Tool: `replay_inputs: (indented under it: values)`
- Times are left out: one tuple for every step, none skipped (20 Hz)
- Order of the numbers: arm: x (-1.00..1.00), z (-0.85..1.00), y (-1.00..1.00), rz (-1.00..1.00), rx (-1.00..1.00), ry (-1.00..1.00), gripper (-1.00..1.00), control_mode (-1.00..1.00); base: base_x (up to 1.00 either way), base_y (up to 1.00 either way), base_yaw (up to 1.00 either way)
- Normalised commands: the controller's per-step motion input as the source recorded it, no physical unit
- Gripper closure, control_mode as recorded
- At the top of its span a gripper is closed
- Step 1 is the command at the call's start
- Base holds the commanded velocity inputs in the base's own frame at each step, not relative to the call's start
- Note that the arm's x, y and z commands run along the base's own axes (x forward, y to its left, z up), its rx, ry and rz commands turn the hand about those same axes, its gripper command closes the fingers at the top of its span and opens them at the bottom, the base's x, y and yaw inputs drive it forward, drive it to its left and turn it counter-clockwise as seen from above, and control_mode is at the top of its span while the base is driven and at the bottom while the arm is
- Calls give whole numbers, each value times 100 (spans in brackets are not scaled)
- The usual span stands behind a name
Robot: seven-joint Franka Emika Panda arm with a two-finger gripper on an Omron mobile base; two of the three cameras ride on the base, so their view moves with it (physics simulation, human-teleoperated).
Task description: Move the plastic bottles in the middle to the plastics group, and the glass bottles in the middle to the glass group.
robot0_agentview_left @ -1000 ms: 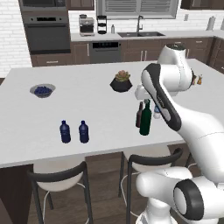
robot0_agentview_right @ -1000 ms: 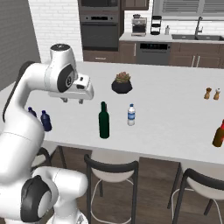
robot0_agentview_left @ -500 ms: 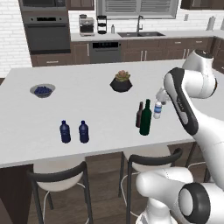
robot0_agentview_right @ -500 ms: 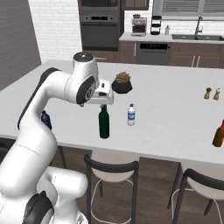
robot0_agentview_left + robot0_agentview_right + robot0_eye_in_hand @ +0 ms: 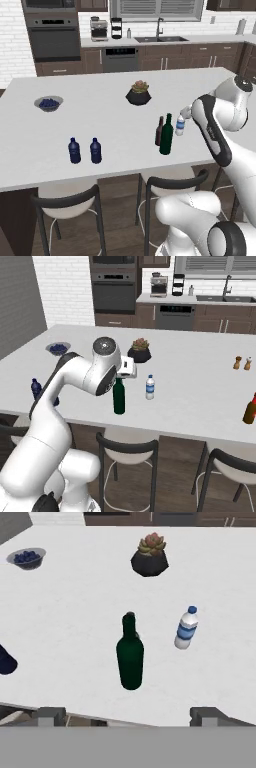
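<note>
White counter (image 5: 100, 107) fills mid-frame, and the arm has swung right since a second ago. Green wine bottle (image 5: 130, 657) stands centre in the hand view, clear water bottle (image 5: 186, 628) just to its right. Gripper (image 5: 127, 716) has spread wide, empty, at the bottom edge. Blue bottles (image 5: 84, 150) stay lower left.

A home kitchen: a wide white island worktop (image 5: 100, 100) with bar stools (image 5: 67, 210) tucked under its near edge, dark cabinets (image 5: 165, 57) along the back wall, a built-in oven (image 5: 52, 37), a sink with faucet (image 5: 160, 30), a coffee maker (image 5: 99, 29), white brick tiling.
</note>
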Motion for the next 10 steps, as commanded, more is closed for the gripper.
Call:
replay_inputs:
  values:
    - [49, 0, -3, 0, 1, -6, -100, -100, 0, 0, 0]
    - [51, 0, 0, 0, 0, -4, -100, -100, 0, 0, 0]
    - [54, 0, -2, 0, 2, -5, -100, -100, 0, 0, 0]
    - [51, 0, -8, 0, 4, -5, -100, -100, 0, 0, 0]
    - [61, 0, 0, 0, 3, -4, -100, -100, 0, 0, 0]
    - [71, 0, 0, 0, 3, -2, -100, -100, 0, 0, 0]
    - [70, 0, 0, 0, 2, -2, -100, -100, 0, 0, 0]
    - [72, 0, 0, 0, 1, -1, -100, -100, 0, 0, 0]
    - [79, 0, 0, 0, 0, 0, -100, -100, 0, 0, 0]
    - [75, 0, 0, 0, 0, 0, -100, -100, 0, 0, 0]
